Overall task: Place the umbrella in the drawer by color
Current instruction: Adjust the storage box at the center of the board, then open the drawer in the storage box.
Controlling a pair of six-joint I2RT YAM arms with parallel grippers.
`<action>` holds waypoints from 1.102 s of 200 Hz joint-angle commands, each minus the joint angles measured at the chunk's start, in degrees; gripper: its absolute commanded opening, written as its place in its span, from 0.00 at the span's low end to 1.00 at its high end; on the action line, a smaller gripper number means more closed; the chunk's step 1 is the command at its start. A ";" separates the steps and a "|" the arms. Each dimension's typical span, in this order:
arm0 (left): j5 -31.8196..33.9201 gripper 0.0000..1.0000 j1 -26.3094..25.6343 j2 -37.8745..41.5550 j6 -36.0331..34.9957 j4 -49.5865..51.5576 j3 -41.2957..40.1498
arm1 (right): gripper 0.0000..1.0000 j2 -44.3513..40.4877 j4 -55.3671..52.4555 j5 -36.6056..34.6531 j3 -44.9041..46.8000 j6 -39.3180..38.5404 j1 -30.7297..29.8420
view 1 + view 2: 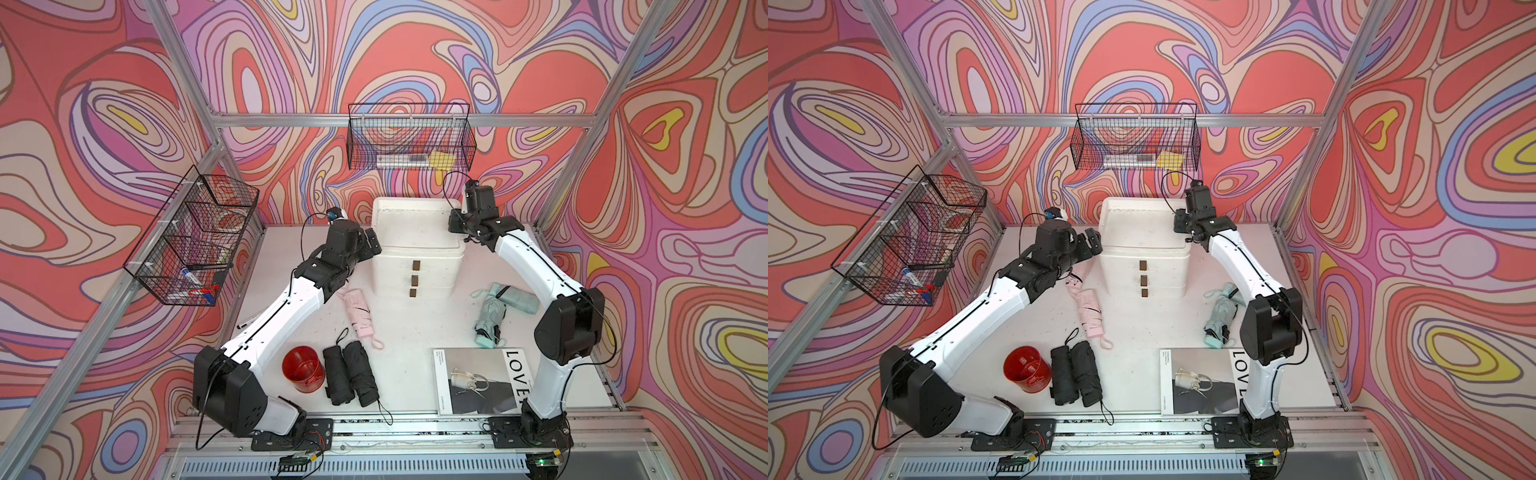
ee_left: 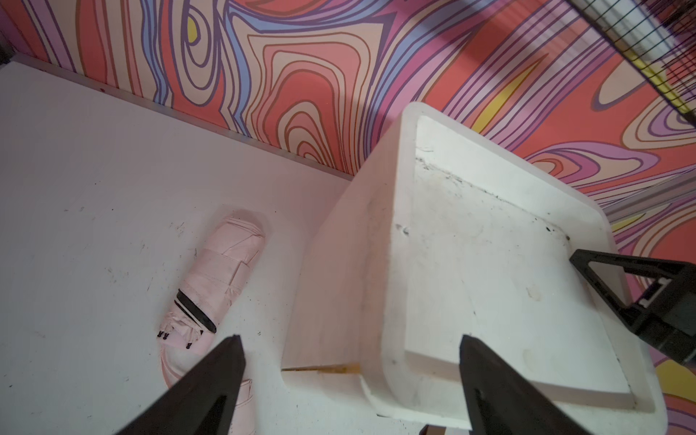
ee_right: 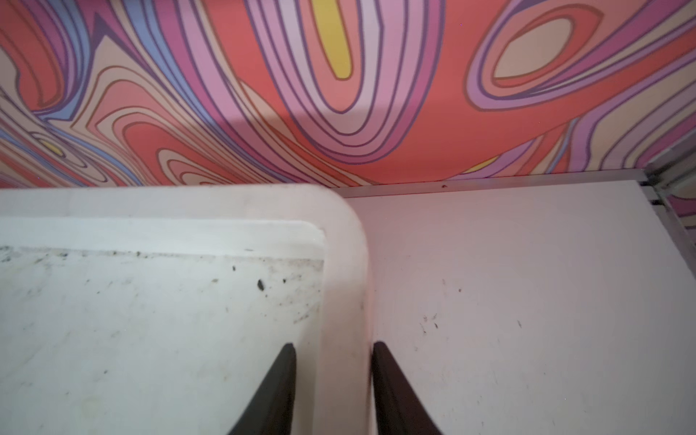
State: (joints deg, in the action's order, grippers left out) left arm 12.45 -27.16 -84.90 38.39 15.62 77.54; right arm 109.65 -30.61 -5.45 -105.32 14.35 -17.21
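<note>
The white drawer unit (image 1: pixel 417 232) (image 1: pixel 1142 232) stands at the back middle, all three drawers with brown handles (image 1: pixel 415 278) pushed in. My left gripper (image 1: pixel 372 243) (image 2: pixel 352 339) hangs open over its left top corner, holding nothing. My right gripper (image 1: pixel 455 220) (image 3: pixel 333 344) is open only a little, one finger on each side of the unit's right top rim (image 3: pixel 346 286). A folded pink umbrella (image 1: pixel 358 311) (image 2: pixel 222 263) lies left of the unit. Two black umbrellas (image 1: pixel 349 374) lie near the front. A mint umbrella (image 1: pixel 490 320) lies to the right beside a mint bundle (image 1: pixel 515 299).
A red cup (image 1: pixel 302 368) stands left of the black umbrellas. A magazine (image 1: pixel 478 380) lies at the front right, partly under the right arm. Wire baskets hang on the left wall (image 1: pixel 195 237) and the back wall (image 1: pixel 409 141).
</note>
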 commanded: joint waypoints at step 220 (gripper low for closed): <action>2.02 0.79 4.66 -24.59 -12.39 15.13 29.29 | 0.63 -31.18 18.75 3.26 42.44 9.19 -13.49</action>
State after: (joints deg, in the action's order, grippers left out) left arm 15.29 -22.52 -107.66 25.10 27.79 104.86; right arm 77.82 -16.10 -2.02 -63.40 22.09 -27.57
